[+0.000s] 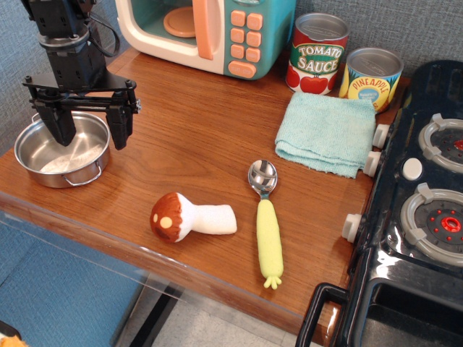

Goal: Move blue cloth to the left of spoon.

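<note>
Cloth (326,133), fuzzy aqua terry folded roughly square, lies right of the spoon (266,220), whose shiny metal bowl meets a pale corn-shaped plastic handle. Well apart at far left, the black gripper (90,127) hangs spread wide, empty, over a steel pot (62,149).

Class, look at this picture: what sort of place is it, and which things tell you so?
Probably a play kitchen on a wooden counter: a toy microwave, a toy stove, and tomato sauce and pineapple cans.
</note>
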Robot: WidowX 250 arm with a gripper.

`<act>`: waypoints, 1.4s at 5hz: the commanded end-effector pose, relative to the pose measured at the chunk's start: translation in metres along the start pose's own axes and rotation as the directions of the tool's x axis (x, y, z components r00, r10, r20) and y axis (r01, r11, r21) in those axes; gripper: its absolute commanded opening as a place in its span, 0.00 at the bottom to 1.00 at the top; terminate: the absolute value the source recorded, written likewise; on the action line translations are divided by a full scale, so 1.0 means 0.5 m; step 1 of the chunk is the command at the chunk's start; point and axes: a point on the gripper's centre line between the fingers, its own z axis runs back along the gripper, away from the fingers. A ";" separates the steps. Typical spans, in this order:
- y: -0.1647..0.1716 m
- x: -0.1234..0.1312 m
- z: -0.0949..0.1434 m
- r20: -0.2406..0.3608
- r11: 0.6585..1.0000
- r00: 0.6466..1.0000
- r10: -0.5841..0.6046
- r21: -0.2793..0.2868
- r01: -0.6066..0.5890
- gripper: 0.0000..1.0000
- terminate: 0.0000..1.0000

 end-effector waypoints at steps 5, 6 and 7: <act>-0.384 0.182 -0.059 0.100 0.979 0.974 -0.202 -0.003 0.204 1.00 0.00; -0.419 0.188 -0.025 0.181 0.973 0.957 -0.229 0.023 0.228 1.00 0.00; -0.424 0.188 -0.014 0.214 0.970 0.948 -0.236 -0.012 0.244 1.00 0.00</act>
